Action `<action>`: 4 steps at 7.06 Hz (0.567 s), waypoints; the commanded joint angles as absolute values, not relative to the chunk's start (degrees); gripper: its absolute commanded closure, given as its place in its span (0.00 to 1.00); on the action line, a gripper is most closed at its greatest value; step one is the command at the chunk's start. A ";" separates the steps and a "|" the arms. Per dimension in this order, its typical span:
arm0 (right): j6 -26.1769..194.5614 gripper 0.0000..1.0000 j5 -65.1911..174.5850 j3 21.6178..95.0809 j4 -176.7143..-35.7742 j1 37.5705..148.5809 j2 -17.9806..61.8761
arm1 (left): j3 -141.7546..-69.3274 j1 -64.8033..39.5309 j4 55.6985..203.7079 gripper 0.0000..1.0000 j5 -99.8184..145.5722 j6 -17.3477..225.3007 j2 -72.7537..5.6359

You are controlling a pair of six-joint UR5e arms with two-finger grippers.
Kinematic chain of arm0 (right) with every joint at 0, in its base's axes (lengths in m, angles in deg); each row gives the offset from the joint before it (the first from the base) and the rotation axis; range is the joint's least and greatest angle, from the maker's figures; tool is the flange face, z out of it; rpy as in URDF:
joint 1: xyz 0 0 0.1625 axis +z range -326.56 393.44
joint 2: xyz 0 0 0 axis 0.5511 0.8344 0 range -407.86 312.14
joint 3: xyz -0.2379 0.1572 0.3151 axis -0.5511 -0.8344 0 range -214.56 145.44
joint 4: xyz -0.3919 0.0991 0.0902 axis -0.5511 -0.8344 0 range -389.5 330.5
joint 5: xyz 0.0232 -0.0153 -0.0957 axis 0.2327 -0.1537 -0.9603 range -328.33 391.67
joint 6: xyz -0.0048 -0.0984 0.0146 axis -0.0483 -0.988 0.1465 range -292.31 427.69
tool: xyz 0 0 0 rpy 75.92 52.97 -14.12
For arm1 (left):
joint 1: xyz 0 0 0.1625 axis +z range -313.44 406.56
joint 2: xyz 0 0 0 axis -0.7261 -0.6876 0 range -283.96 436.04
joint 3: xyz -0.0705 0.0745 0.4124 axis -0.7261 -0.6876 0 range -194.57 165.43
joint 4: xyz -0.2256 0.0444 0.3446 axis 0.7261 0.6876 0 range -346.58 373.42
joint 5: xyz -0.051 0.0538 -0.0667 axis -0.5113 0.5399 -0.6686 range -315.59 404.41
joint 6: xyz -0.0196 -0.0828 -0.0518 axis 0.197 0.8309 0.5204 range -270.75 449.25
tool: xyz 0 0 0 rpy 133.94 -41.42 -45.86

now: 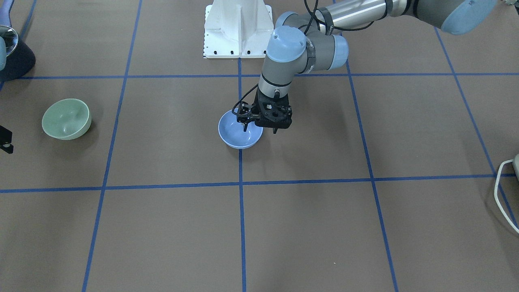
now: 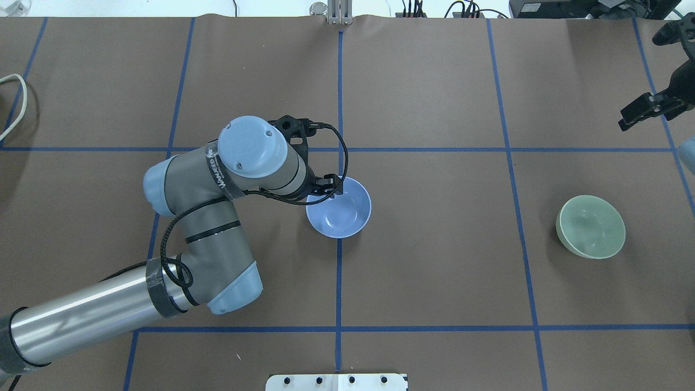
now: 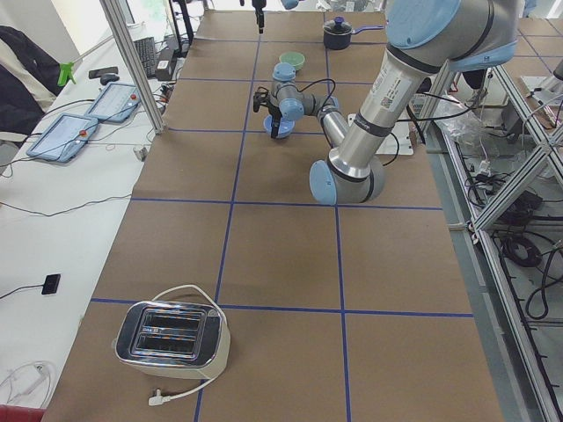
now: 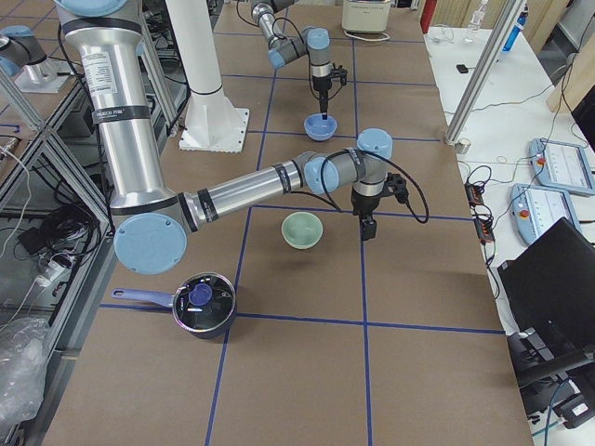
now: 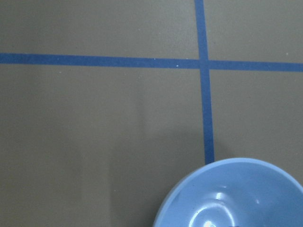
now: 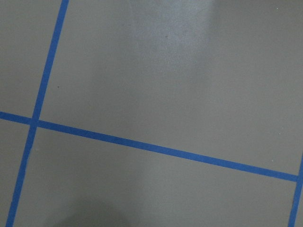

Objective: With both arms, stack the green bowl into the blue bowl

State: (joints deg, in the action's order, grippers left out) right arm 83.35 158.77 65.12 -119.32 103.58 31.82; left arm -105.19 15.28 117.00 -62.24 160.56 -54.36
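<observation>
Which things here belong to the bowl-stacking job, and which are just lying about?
Job in hand:
green bowl
blue bowl
left gripper, fingers astride the blue bowl's rim
right gripper, apart from the green bowl

Lying about:
toaster
lidded pot
white pedestal

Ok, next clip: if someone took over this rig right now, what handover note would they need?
The left hand is open and straddles the rim of the blue bowl, one finger inside and one outside. It is not closed on it.
The right hand hangs over bare table near the green bowl and holds nothing. It is open.
The blue bowl stands upright mid-table. The green bowl stands upright on the robot's right, well apart from it.
Done: nothing is stacked yet.
Left: grasp the green bowl, carry it across and set it inside the blue bowl.
</observation>
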 commanded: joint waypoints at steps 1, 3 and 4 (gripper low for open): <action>83.34 0.00 158.76 65.20 -119.32 103.58 31.86 | -111.30 9.06 112.93 0.03 -69.64 155.74 -49.34; 83.16 0.00 158.68 65.81 -119.32 103.67 32.21 | -117.56 -1.10 107.15 0.02 -77.28 137.77 -40.11; 83.25 0.00 158.76 66.86 -119.32 103.67 32.56 | -117.58 -6.82 106.68 0.03 -80.28 127.84 -35.02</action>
